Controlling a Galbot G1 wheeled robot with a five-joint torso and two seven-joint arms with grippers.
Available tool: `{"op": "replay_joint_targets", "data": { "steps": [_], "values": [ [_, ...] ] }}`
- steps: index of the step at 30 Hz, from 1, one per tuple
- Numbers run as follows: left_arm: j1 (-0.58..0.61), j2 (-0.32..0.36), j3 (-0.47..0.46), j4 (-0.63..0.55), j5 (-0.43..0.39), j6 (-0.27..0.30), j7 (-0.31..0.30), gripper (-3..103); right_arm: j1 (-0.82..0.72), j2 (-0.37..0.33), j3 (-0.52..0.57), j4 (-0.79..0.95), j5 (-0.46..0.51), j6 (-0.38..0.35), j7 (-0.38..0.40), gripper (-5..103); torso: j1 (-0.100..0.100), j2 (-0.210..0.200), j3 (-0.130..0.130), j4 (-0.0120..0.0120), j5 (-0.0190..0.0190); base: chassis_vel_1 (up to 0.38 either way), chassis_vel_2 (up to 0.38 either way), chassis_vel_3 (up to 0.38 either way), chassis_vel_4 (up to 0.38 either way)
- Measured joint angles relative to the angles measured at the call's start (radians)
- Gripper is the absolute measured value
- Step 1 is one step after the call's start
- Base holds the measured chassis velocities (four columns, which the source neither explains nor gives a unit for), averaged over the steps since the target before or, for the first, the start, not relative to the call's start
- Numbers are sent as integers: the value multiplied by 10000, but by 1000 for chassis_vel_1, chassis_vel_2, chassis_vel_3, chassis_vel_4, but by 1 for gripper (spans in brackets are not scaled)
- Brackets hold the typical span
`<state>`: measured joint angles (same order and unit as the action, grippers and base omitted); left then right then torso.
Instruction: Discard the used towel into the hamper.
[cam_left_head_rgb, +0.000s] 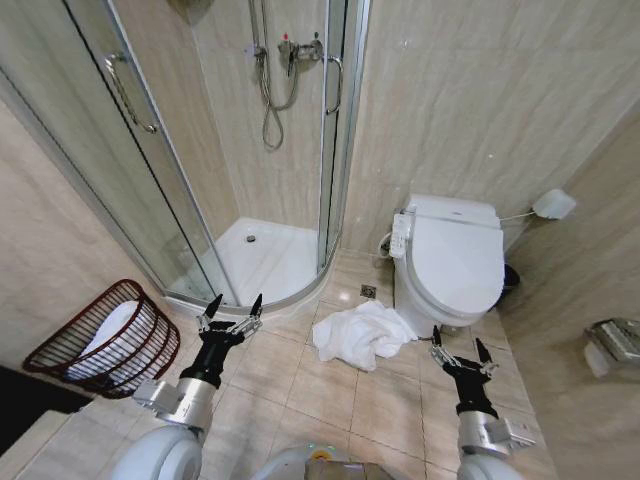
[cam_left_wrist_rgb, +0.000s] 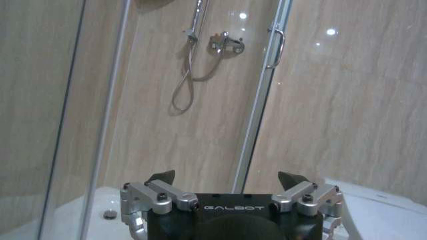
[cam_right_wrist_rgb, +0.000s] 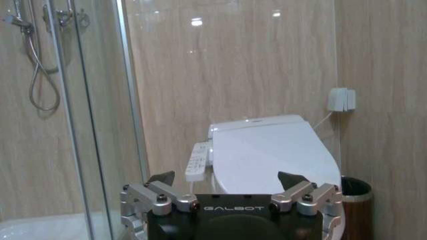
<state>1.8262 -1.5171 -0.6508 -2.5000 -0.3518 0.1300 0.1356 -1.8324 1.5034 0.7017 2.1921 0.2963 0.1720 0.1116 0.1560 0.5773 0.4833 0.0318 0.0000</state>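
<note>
A: Towel (cam_left_head_rgb: 362, 335) lies crumpled on the floor tiles at lower centre of the head view, just beside the toilet (cam_left_head_rgb: 452, 262). Nothing is picked up yet.

B: And the hamper (cam_left_head_rgb: 105, 340)?

A: At the lower left, standing upright, something white already inside. The whole job remains, by the look of it.

B: The grippers?

A: The left gripper (cam_left_head_rgb: 231, 313) and the right gripper (cam_left_head_rgb: 459, 351) both stand with jaws spread wide, holding nothing. The towel sits between them, touching neither.
</note>
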Motion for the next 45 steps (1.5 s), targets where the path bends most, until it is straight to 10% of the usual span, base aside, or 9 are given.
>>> {"op": "replay_joint_targets", "data": {
  "steps": [45],
  "values": [
    [0,0,0,0,0,0,0,100,137,127,103,-524,134,1041,-545,100,-714,-1815,-1105,0,0,0,0,0,0]
  ]
}}
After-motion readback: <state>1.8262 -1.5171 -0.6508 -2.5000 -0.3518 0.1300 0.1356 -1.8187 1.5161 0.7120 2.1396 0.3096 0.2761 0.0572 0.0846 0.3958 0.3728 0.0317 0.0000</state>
